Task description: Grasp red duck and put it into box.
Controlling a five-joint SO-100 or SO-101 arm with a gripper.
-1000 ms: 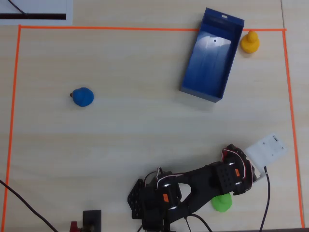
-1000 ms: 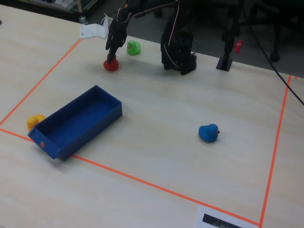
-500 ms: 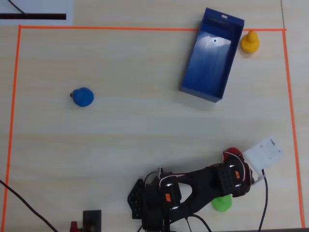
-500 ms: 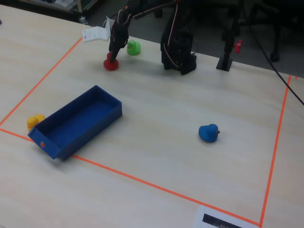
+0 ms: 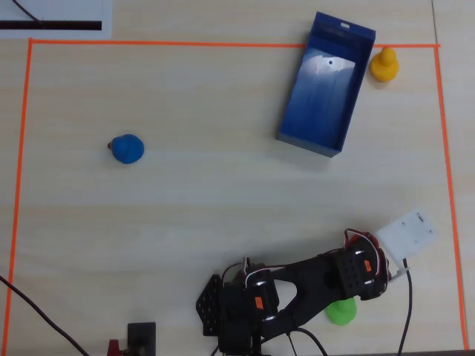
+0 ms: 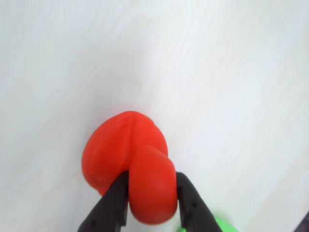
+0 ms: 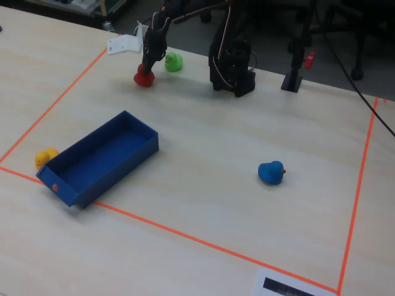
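Observation:
In the wrist view the red duck fills the centre, and my gripper is shut on it, one black finger pressed on each side of its rounded lower part. The fixed view shows the red duck at the tip of my gripper, near the far left corner of the marked area. From overhead, the arm hides the red duck. The box, dark blue and open-topped, stands empty at the far end. In the fixed view the box lies well in front of the gripper.
A green duck sits just beside the gripper and shows as the green duck from overhead. A yellow duck stands against the box's outer wall. A blue duck lies at the left. Orange tape frames the table area.
The gripper has kept its hold on the red duck and risen a little, carrying the duck slightly up off the table. The other ducks and the box have not moved.

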